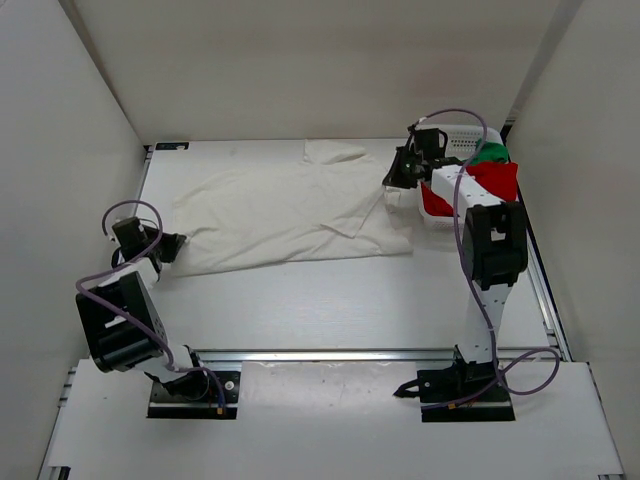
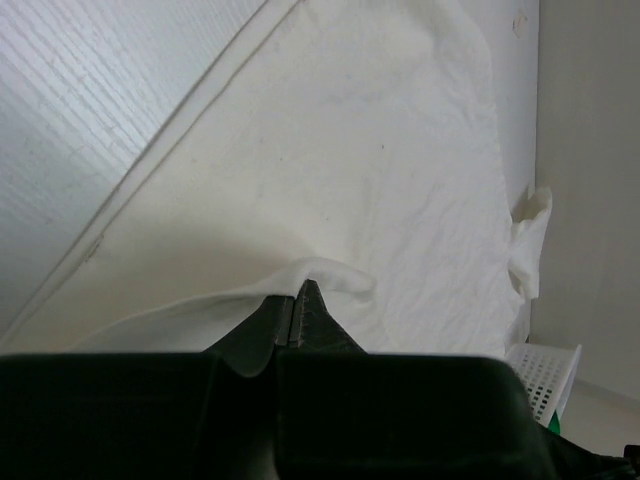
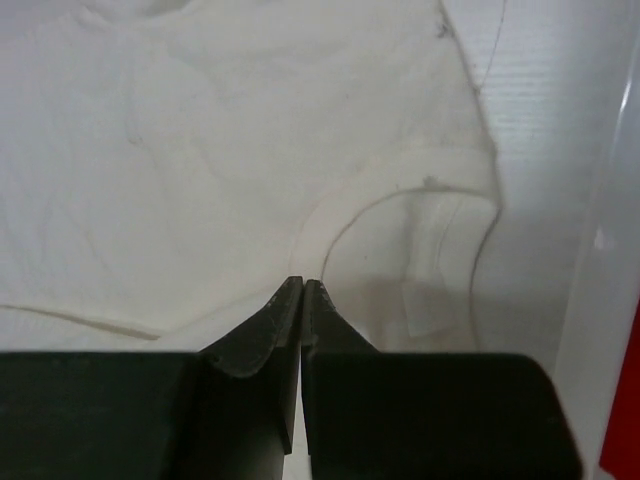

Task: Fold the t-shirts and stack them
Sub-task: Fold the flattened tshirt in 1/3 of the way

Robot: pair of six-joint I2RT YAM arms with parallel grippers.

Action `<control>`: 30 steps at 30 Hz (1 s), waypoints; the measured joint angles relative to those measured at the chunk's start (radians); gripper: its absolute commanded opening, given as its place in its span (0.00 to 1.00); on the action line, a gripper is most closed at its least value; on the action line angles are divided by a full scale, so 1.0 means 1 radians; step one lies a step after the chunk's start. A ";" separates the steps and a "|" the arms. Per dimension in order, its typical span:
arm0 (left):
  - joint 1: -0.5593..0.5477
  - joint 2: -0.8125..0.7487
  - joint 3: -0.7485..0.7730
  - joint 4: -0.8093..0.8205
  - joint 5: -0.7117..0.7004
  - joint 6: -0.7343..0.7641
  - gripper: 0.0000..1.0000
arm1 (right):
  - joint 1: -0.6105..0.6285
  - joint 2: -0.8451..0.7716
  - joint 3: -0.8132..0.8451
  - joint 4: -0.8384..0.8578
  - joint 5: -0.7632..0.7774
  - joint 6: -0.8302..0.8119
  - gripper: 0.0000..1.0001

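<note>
A white mesh basket (image 1: 458,133) stands just beyond and to the right of the right hand (image 1: 393,180), partly hidden by that arm. It holds two garments: a bright green t-shirt (image 1: 491,153) bunched at the far side, and a bright red t-shirt (image 1: 498,180) crumpled on the side nearer the arm's base, w/ red cloth reaching the near rim.

The cream-white t-shirt (image 1: 290,215) lies outside the basket, spread across the worktop (image 1: 330,300) btwn the two hands. It is flat but wrinkled throughout, w/ one sleeve (image 1: 335,152) poking out on the far side.

The left hand (image 2: 298,298), at the shirt's left end, has its fingers pressed together on a pinch of the cream cloth, which rises in a small ridge at the tips; the rest stretches away flat ahead of it.

The right hand, at the shirt's opposite end, also has its fingers pressed together, tips down at the cloth. The curved neckline (image 3: 400,212) and a small label (image 3: 420,312) lie just ahead and to its right. Whether it has any cloth nipped cannot be told.
</note>
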 measured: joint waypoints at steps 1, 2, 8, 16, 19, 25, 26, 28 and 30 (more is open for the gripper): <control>0.000 0.010 0.006 0.006 -0.002 0.000 0.00 | 0.001 0.021 0.035 -0.010 0.001 -0.005 0.00; 0.001 0.018 0.011 0.011 -0.002 -0.001 0.01 | 0.004 0.039 0.069 -0.018 0.002 -0.009 0.00; -0.010 0.123 0.122 0.025 -0.003 0.015 0.15 | 0.013 0.119 0.197 -0.064 0.011 -0.023 0.05; 0.003 0.142 0.140 0.014 0.025 0.011 0.50 | 0.011 0.130 0.229 -0.137 0.032 -0.036 0.32; 0.003 0.026 0.127 -0.019 -0.001 0.022 0.43 | 0.011 0.019 0.079 -0.086 0.056 -0.037 0.14; -0.050 -0.213 -0.072 0.036 0.027 0.028 0.45 | -0.029 -0.422 -0.483 0.067 0.050 0.006 0.04; -0.054 -0.208 -0.113 0.036 0.044 0.024 0.46 | -0.046 -0.467 -0.545 0.082 0.052 0.014 0.11; -0.043 -0.177 -0.180 0.031 0.075 0.018 0.52 | -0.073 -0.510 -0.635 0.120 0.068 0.027 0.21; -0.029 -0.153 -0.237 0.000 0.084 0.016 0.57 | -0.085 -0.513 -0.692 0.146 0.085 0.035 0.26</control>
